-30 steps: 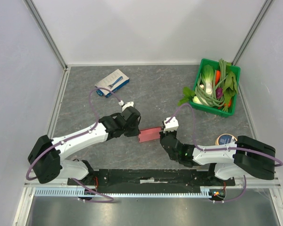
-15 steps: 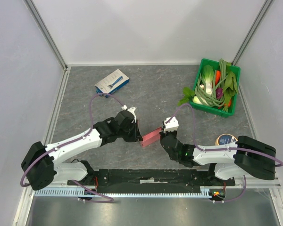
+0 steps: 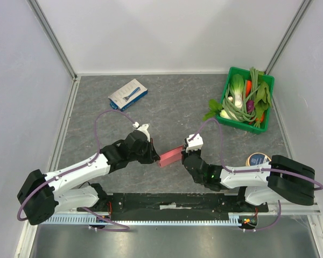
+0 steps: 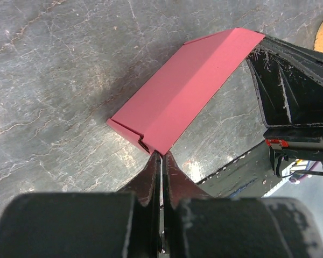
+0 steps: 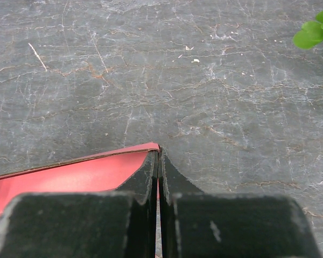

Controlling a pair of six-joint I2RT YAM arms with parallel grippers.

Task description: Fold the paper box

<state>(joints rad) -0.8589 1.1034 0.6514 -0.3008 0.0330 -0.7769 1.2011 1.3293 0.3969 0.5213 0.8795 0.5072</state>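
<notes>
- The worktop [image 3: 177, 102] is carrying one green vegetable crate [image 3: 246, 99] and one white-and-blue carton [image 3: 128, 94].
- One paper box [image 4: 188, 86], partly folded, is hanging between both claws above the worktop's front centre. It is likely handling as light, thin, crease-prone; corners are offering the safest hold.
- The left claw [image 4: 160, 156] and right claw [image 5: 158, 153] are each pinching fully closed on opposite box corners.

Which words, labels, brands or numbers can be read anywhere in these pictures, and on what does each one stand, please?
No text can be read in any view.
On the white-and-blue box: only a blue tool picture; any print is too small to read.
On the round container: the lid marking is too small and blurred to read.
On the paper box: nothing, plain pink-red.
</notes>
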